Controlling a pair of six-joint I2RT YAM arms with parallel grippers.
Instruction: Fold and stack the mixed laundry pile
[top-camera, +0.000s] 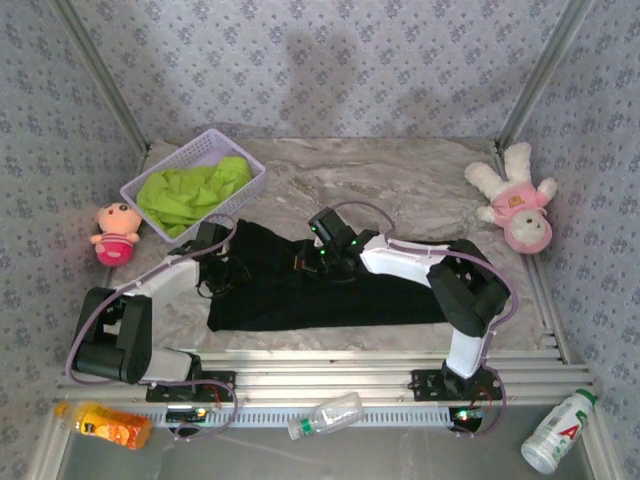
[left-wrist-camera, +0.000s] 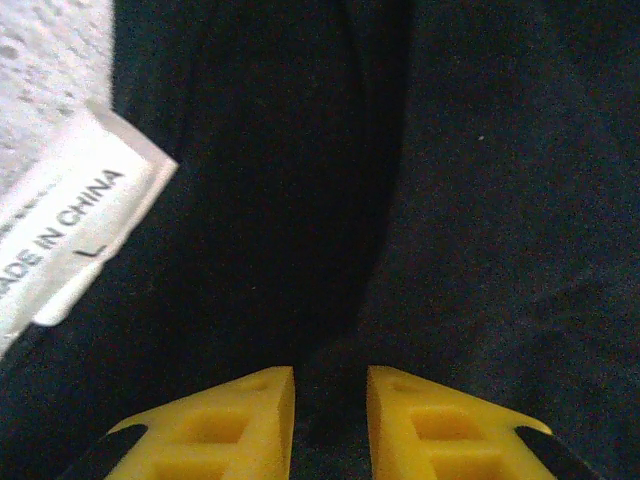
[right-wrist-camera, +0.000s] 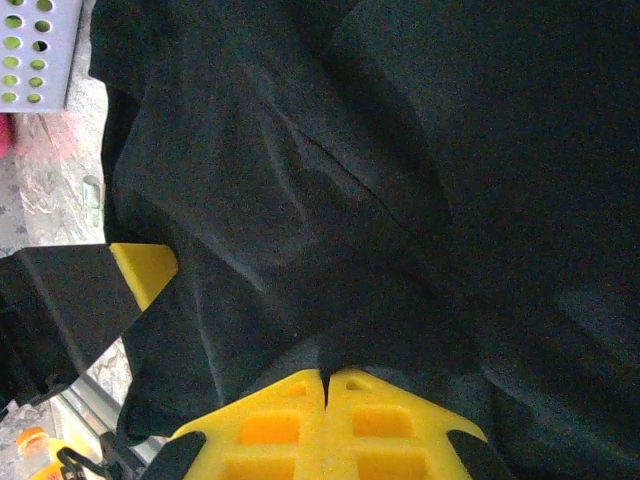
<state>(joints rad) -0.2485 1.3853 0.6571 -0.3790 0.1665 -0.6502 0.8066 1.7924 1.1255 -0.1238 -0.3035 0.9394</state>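
Right wrist view: right gripper (right-wrist-camera: 327, 375) clenched tip to tip on a fold of the black T-shirt (right-wrist-camera: 400, 150), creases fanning out from the pinch. To the left, one yellow finger (right-wrist-camera: 143, 268) of the other arm beside the shirt's edge. Further out, top left, a corner of the basket (right-wrist-camera: 30, 50).

Left wrist view: left gripper (left-wrist-camera: 330, 385) with jaws a narrow gap apart and dark cloth showing in the gap. Cannot tell whether grasping or only hovering over it. Up and left of the tips, a white label (left-wrist-camera: 70, 235) reading MADE IN CHINA and L, lying against the black cloth.

Top view: black T-shirt spread on the table (top-camera: 400, 180), near the middle, long side running left to right. Right gripper down on its far-middle part, left gripper at its left end. Green T-shirt (top-camera: 190, 192) bunched inside the basket at far left. Pink plush toy (top-camera: 115, 232) just left of the basket, a second plush toy (top-camera: 518, 205) at far right. Along the near edge, well apart: orange bottle (top-camera: 105, 425) at left, clear bottle (top-camera: 325, 415) on its side in the middle, white bottle (top-camera: 555, 430) at right.
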